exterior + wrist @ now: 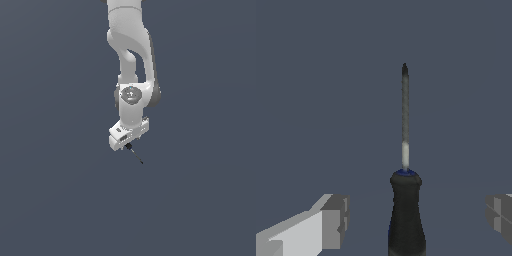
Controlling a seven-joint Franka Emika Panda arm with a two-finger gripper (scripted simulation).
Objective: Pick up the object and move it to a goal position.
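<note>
Black rod (405, 200) between spread claw (418, 217) fingers.

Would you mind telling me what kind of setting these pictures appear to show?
Most likely a bare simulated test scene, not a real room: a flat, featureless grey-blue surface, a smooth-rendered white arm with its tool open, and one small black-handled screwdriver lying between the fingers.

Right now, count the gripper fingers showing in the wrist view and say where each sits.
2. One finger stands to one side of the black rod, the other finger to the opposite side at the picture's edge, partly cut off. Neither touches the rod's thick end.
</note>
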